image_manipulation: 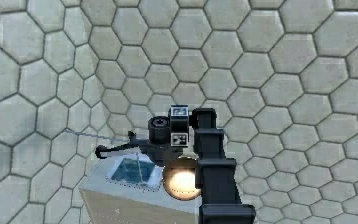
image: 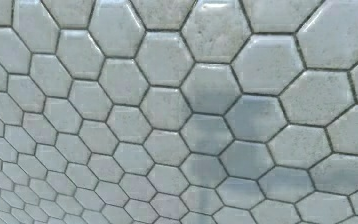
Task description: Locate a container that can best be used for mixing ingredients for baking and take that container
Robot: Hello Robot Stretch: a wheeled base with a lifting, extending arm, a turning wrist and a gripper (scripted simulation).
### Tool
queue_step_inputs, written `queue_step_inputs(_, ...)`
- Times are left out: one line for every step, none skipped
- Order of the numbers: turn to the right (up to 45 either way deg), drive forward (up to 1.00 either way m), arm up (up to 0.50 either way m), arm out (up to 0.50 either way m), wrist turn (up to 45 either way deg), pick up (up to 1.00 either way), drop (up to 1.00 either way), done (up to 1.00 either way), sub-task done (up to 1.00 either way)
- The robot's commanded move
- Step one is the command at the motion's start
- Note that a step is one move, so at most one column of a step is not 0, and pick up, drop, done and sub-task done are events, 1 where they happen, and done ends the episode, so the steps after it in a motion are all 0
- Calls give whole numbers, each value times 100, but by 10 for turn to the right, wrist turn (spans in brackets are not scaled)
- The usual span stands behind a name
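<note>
Item, nearest: the arm (image_manipulation: 219,190), a dark square bar rising from the arm side view's bottom edge. Item, touching its left flank in the picture: a round bright thing (image_manipulation: 181,181), pale orange and glaring, too blurred to name. I judge it the likeliest mixing container in reach. Item, beneath it: a pale counter (image_manipulation: 107,200), block-like, with a bluish square patch (image_manipulation: 130,174) on its top, left of the round thing. Item, above the counter: two white squares (image_manipulation: 158,128) with black marks, and left of them the gripper (image_manipulation: 115,150), its thin fingers pointing toward the view's left, away from the round thing. How its fingers are set cannot be read, nor whether it has hold of anything. Item, farthest: a tiled wall (image_manipulation: 287,70) of grey hexagons, close ahead in the forward view too (image: 187,100). The step in hand looks like lining up for the pick. To do it well, confirm the round thing is a bowl. Then bring the fingers across toward it rather than past it, and come down slowly. The wall stands close, so extend sparingly.
</note>
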Motion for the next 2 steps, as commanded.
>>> queue_step_inputs(0, 0, 0, 0, 450, 0, 0, 0, 0)
queue_step_inputs(0, 0, 0, 0, 210, 0, 0, 0, 0)
